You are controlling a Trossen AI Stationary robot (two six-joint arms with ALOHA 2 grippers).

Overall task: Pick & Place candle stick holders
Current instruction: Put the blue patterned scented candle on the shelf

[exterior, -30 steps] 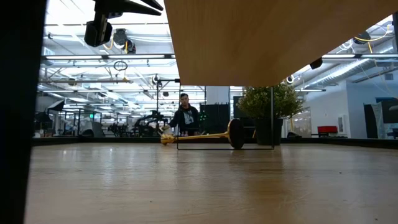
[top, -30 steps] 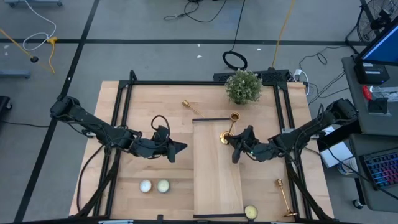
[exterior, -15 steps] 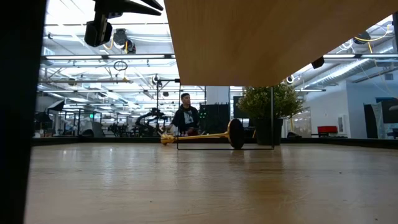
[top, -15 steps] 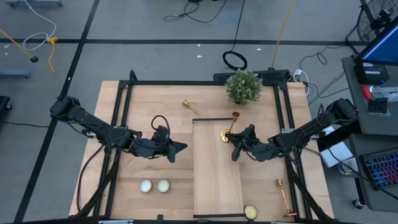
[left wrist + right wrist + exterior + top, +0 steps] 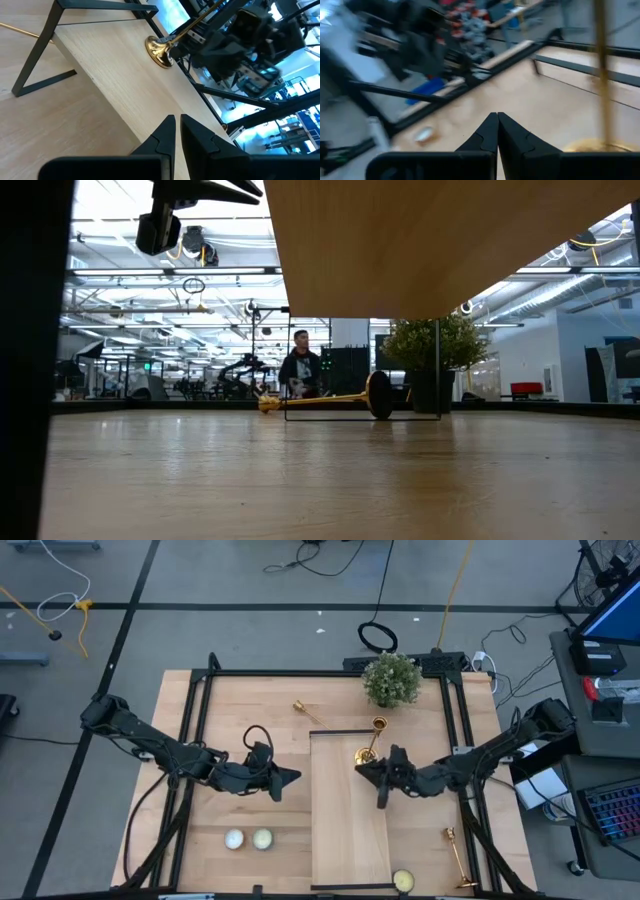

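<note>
Slim shiny brass candlestick (image 5: 369, 742) upright on pale raised wooden board (image 5: 348, 830), right gripper (image 5: 381, 791) closed empty at its 5 o'clock, left gripper (image 5: 291, 777) nearly closed, empty, open workshop behind.

Three slim gold candle stick holders are seen. One (image 5: 368, 743) stands upright on the raised board. Two lie flat on the tabletop: one (image 5: 305, 710) near the plant, one (image 5: 457, 854) at the right front corner.
</note>
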